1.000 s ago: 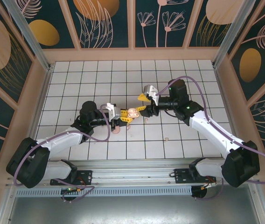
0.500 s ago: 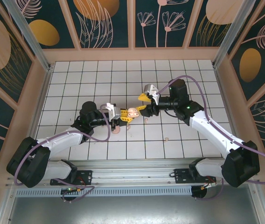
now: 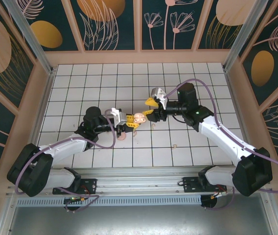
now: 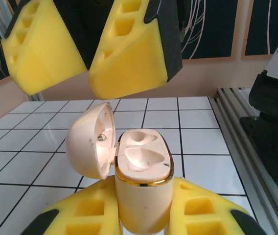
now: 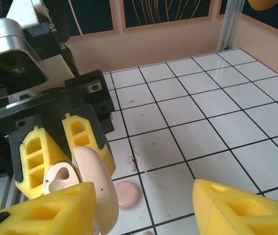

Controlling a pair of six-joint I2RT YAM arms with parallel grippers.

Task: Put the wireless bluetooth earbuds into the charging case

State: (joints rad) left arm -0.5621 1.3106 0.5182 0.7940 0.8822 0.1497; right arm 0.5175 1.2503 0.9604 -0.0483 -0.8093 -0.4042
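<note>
1. Grasp: the left gripper (image 4: 141, 223) is clenched on the charging case (image 4: 143, 191); its yellow fingers (image 4: 82, 215) press the lower body from both sides; the case stands upright, held above the table (image 3: 70, 83), near the table's centre in the top view.
2. Case open: the lid (image 4: 87, 139) is swung toward 9 o'clock in the left wrist view and stands nearly upright beside the body; a gold rim (image 4: 144, 178) runs round the mouth; two pinkish hollows (image 4: 141, 156) face up; cannot tell whether either is filled.
3. Released: the right gripper (image 3: 150, 108) has its jaws well apart with nothing between them; in the top view it sits at 2 o'clock of the case, just beside it; in the left wrist view its yellow fingertips (image 4: 129, 58) hang above the open case, apart from it.
4. Loose on the table, the wireless bluetooth earbuds: one pale pink piece (image 3: 122, 135) at 7 o'clock of the case, below the left gripper; one tiny piece (image 3: 154, 124) at 4 o'clock, near; another (image 3: 174, 145) further out at 4 o'clock, well apart from the case.
5. Right wrist view: a round pink piece lies on the white table at 3 o'clock of the held case, just beside it; a smaller speck sits at 12 o'clock of that piece; too small to tell its shape.
</note>
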